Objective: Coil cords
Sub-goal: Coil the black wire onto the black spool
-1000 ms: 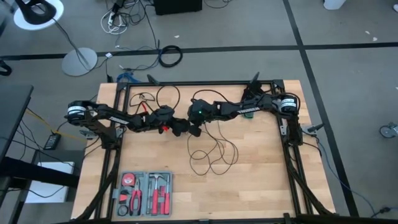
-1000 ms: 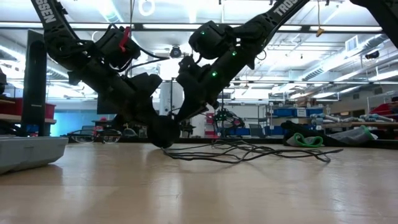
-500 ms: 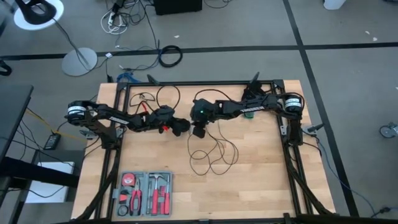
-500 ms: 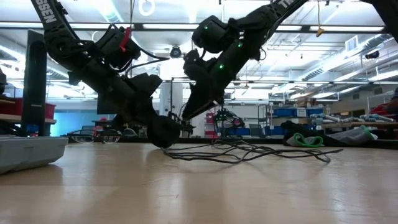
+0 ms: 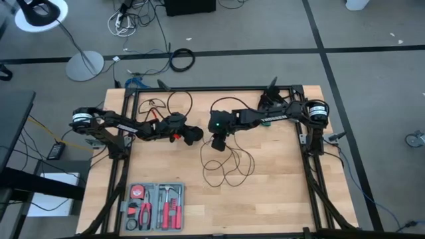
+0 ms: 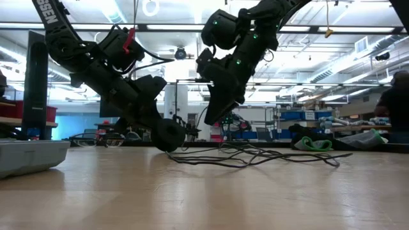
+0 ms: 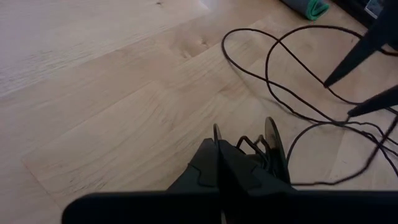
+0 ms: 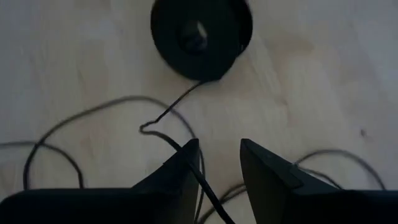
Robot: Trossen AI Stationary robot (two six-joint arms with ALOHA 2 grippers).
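The thin black cord (image 5: 227, 164) lies in loose loops on the wooden table, right of centre, and shows in the low view as flat strands (image 6: 255, 155). It ends in a round black puck (image 8: 201, 31) that stands on edge on the table (image 6: 169, 135). My left gripper (image 5: 193, 135) is shut at this puck. My right gripper (image 5: 218, 144) hangs open above the loops just right of the puck. It points steeply down, and its two fingertips stand apart (image 7: 348, 62). One strand (image 8: 168, 118) runs from the puck back between its fingers. My left gripper has its shut fingers (image 7: 217, 165) on the puck at one thin rim (image 7: 216, 134), coming slanting down from the table's left. Turns of cord (image 7: 249, 146) sit between the puck's two rims. The puck's lower edge is on the table. My right gripper has a cord strand (image 8: 205, 183) passing close along one finger; I cannot tell whether it touches.
A grey tool tray (image 5: 156, 204) with red-handled tools sits at the near left. A green thing (image 7: 311, 7) lies near the far right. Black frame rails (image 5: 126, 159) run along the table's sides. More thin cord loops (image 5: 178, 101) lie at the far edge.
My right gripper has drawn back from the puck toward the table's right edge and tipped to point more steeply down. The puck and my left gripper have stayed where they were, and the loops on the table keep their shape.
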